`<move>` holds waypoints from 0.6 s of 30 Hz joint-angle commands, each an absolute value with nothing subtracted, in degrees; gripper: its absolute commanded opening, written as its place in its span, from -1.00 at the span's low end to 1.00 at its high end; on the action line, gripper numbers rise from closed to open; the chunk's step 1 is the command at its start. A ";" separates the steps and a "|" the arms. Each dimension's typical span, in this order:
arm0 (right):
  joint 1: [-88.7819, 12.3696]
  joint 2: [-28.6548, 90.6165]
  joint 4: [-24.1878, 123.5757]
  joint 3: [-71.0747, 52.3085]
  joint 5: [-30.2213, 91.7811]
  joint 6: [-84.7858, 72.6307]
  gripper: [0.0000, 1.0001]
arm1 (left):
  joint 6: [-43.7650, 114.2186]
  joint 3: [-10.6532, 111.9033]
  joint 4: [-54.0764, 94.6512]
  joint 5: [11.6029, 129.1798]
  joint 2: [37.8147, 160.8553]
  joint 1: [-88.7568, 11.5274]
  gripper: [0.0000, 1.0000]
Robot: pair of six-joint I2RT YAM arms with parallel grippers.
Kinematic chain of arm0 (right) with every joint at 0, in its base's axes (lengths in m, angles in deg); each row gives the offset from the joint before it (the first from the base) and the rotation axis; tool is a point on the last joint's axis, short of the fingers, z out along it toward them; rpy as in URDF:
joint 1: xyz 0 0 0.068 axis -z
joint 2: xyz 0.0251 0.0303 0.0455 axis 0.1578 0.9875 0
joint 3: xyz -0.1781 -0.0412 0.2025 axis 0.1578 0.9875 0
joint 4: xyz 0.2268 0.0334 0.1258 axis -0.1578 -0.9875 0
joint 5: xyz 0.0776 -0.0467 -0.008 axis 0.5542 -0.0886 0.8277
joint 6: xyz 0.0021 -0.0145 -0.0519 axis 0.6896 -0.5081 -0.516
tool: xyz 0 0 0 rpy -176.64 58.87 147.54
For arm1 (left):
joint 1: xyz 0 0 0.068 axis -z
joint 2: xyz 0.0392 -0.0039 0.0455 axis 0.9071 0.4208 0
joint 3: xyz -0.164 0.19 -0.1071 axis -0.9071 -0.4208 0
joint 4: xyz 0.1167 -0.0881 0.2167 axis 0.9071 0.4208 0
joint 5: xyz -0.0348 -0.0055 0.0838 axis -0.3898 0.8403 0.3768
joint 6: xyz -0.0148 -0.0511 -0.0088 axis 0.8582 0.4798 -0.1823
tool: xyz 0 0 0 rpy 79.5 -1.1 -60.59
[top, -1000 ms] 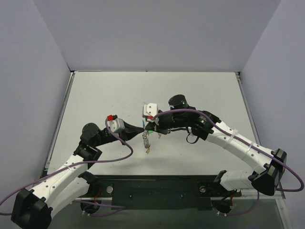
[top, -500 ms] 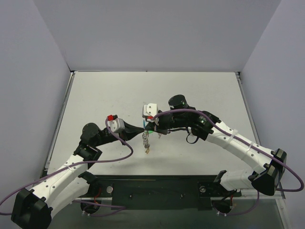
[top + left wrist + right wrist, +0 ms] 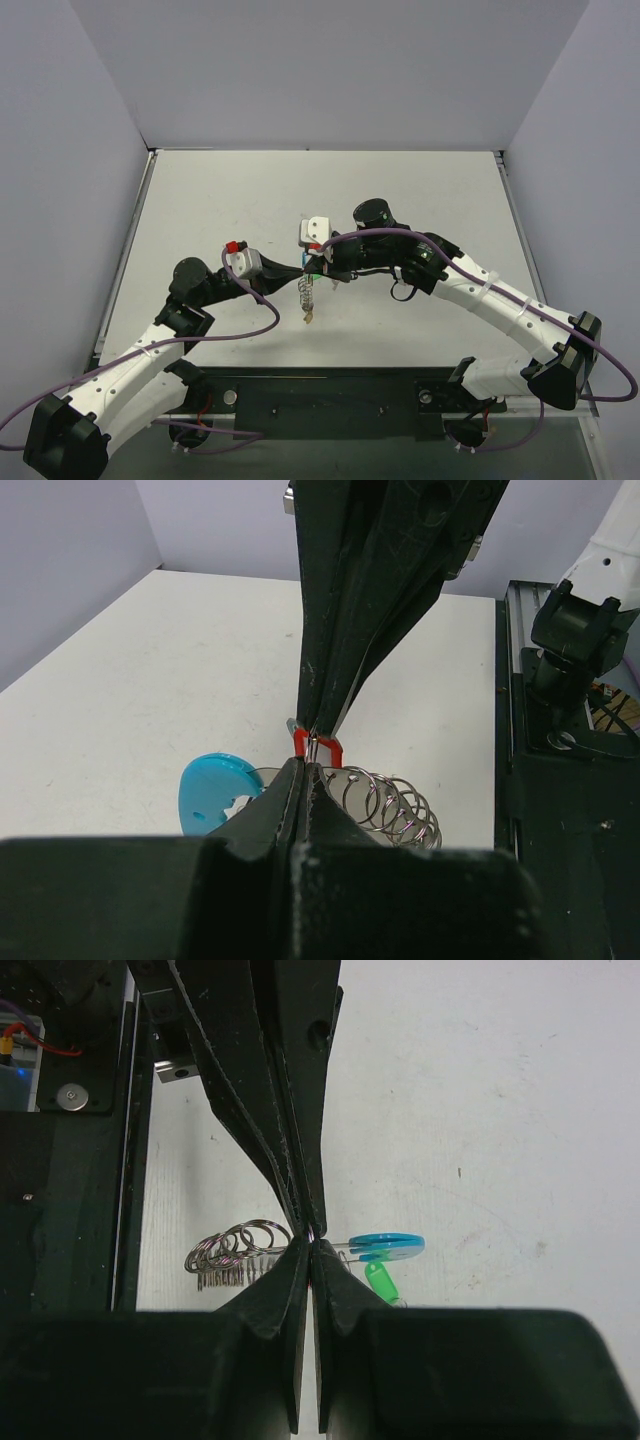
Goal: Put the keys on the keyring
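Bright even overhead light, soft faint shadows, wrist views blurred up close

red tag (image 3: 335, 748) mostly hidden; blue tag (image 3: 210, 790) half covered

Silvery keyring (image 3: 390, 805) aloft, blue-tagged; red key (image 3: 318, 745), green key (image 3: 380, 1282) perhaps on it.

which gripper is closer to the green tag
Right. The green tag sits just beside the right gripper at its fingertips. The left gripper comes in from the opposite side, tip to tip with it, slightly farther from the tag.
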State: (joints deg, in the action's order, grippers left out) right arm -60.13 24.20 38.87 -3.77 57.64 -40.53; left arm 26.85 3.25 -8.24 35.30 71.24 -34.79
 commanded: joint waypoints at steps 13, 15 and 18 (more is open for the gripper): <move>-61.37 24.26 41.76 -4.41 61.28 -40.23 -1.00 | 26.02 5.88 -11.01 34.80 71.13 -34.18 -1.00; -61.46 24.34 41.68 -4.41 61.37 -40.23 -1.00 | 26.02 5.88 -10.92 34.80 71.13 -34.09 -1.00; -61.46 24.34 41.50 -4.41 61.37 -40.40 -1.00 | 26.11 5.97 -10.83 34.79 71.13 -34.09 -1.00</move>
State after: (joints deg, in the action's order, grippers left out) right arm -60.24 24.25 38.91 -3.77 57.68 -40.55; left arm 26.37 3.25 -8.07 35.28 71.26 -34.68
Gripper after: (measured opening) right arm 0.002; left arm 0.015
